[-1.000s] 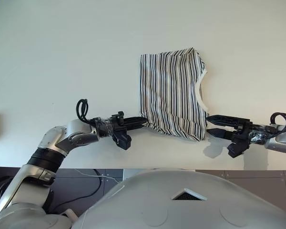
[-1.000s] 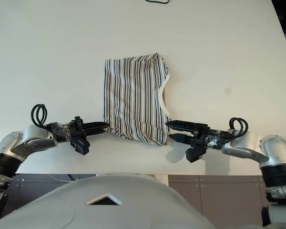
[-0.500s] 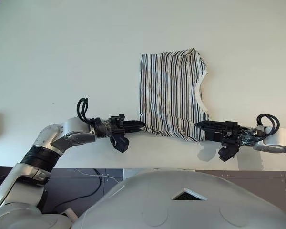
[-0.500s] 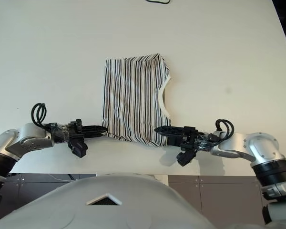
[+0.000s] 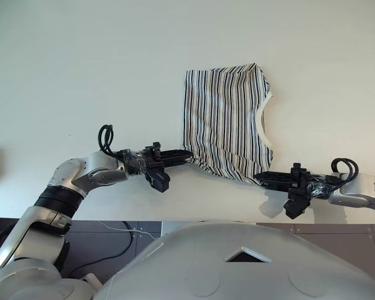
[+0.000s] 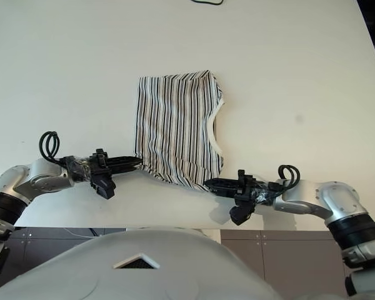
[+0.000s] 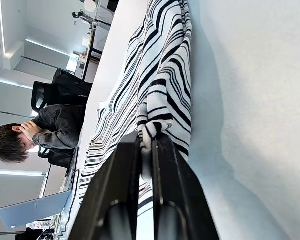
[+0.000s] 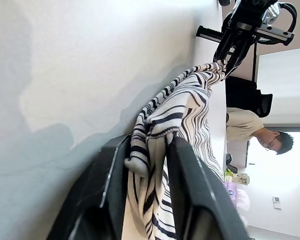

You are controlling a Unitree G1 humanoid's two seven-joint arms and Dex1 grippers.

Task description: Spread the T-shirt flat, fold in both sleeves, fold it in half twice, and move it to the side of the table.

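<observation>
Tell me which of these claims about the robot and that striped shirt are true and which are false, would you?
1. The left gripper pinches the near left corner of the striped T-shirt. True.
2. The right gripper hangs open, clear of the cloth. False: it is shut on the shirt's near right corner.
3. The T-shirt is spread out with both sleeves sticking out. False: it lies on the white table folded into a narrow rectangle, with no sleeve sticking out.
4. The white collar runs along the shirt's right edge. True.
</observation>
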